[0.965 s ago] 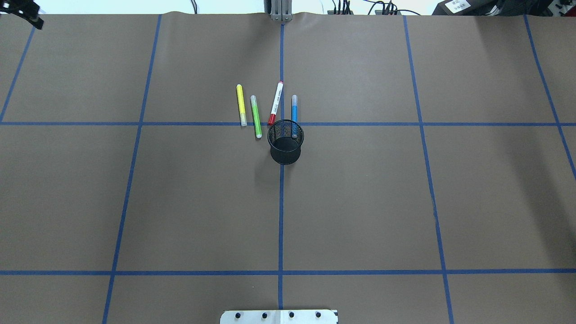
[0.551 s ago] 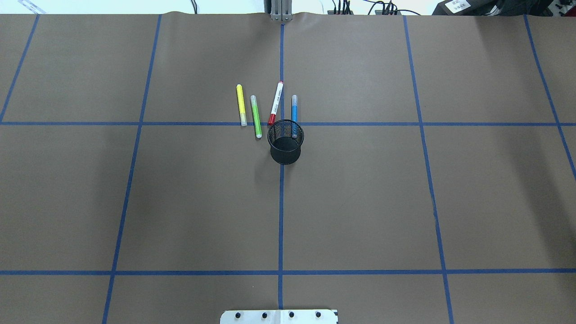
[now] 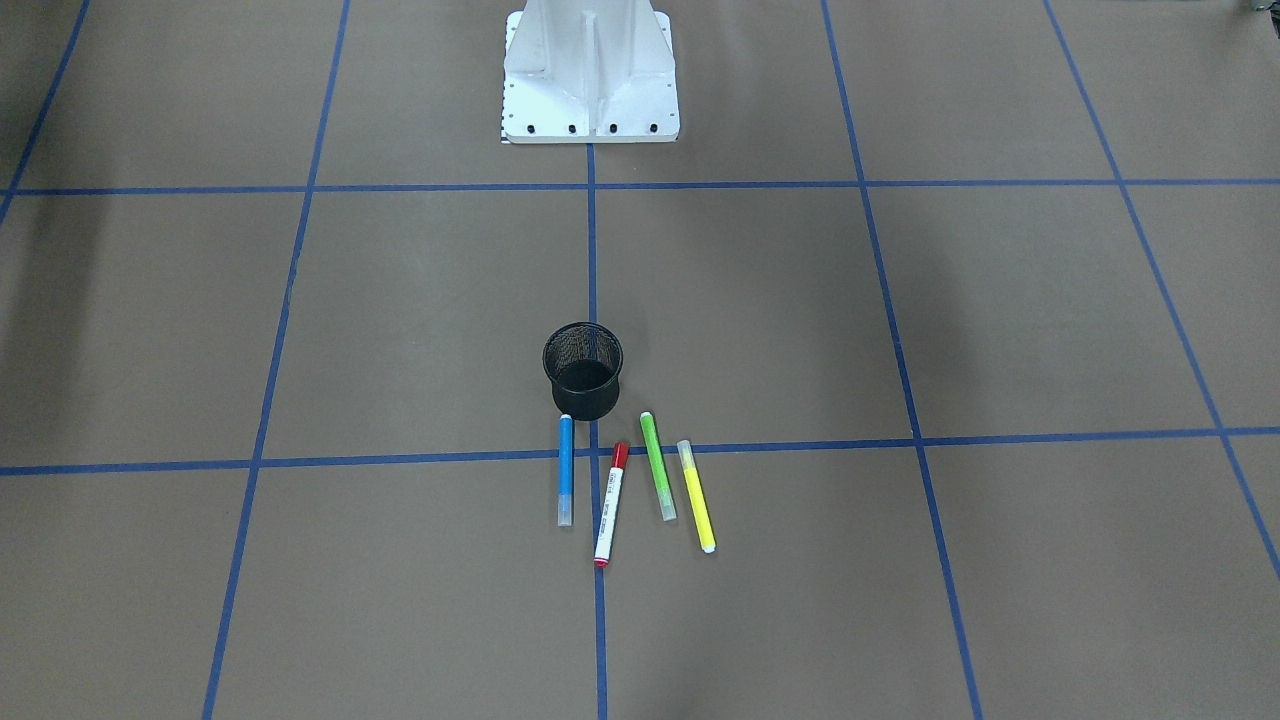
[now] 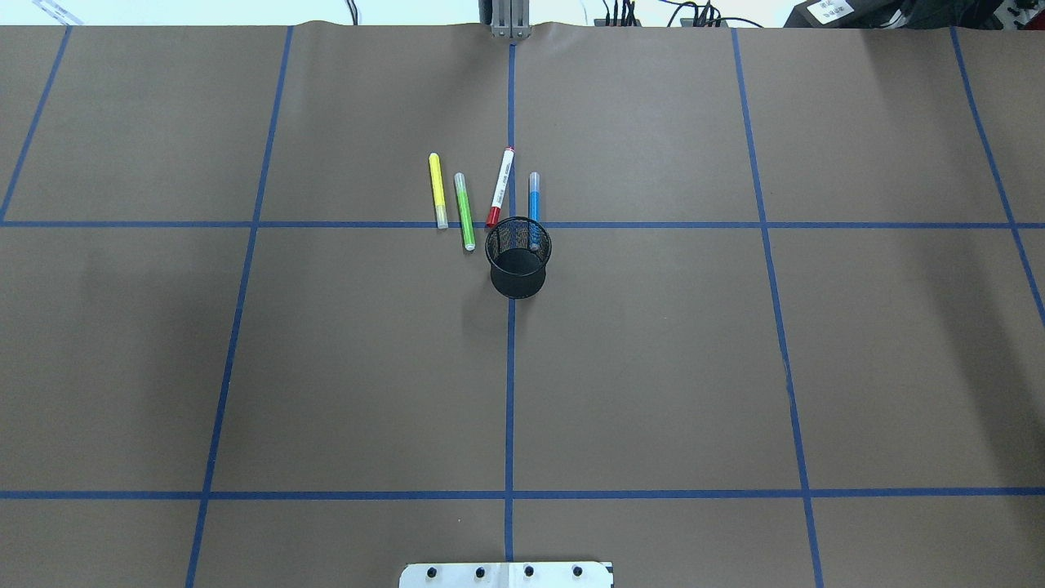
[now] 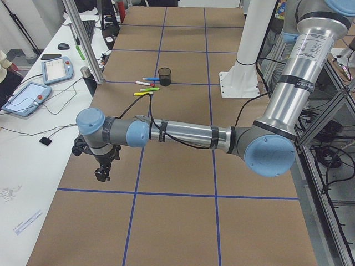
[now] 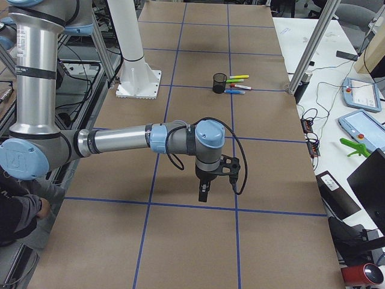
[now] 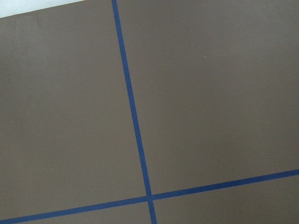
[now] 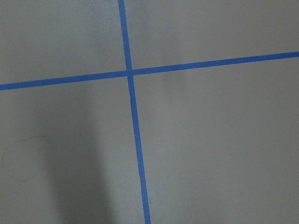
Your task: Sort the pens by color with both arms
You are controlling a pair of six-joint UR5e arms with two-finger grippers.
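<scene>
Counter (image 4: 653, 367): brown surface, divided into squares by blue tape lines.
Pens: four, all lying flat on the counter in a loose row near the centre tape line, on the side of the cup away from the robot.
Yellow pen (image 4: 438, 191): outermost, toward the robot's left.
Green pen (image 4: 464, 211): just beside the yellow pen, apart from it.
Red-capped pen (image 4: 500, 186): white barrel, tilted, red cap toward the cup, lying along the centre tape line.
Blue pen (image 4: 534, 200): outermost, toward the robot's right, its near end just beside the cup.
Mesh cup (image 4: 518, 282): black, upright, on the centre line, with no pen inside.
Left arm (image 5: 183, 133): stretched out high over the counter's left end.
Left tool (image 5: 101, 175): points down above the counter, well apart from the pens; the jaws are apart.
Right arm (image 6: 120, 141): stretched out high over the counter's right end.
Right tool (image 6: 203, 194): points down above the counter, well apart from the pens; jaws open.
Pedestal (image 3: 590, 80): white, on the centre line at the robot's side.
</scene>
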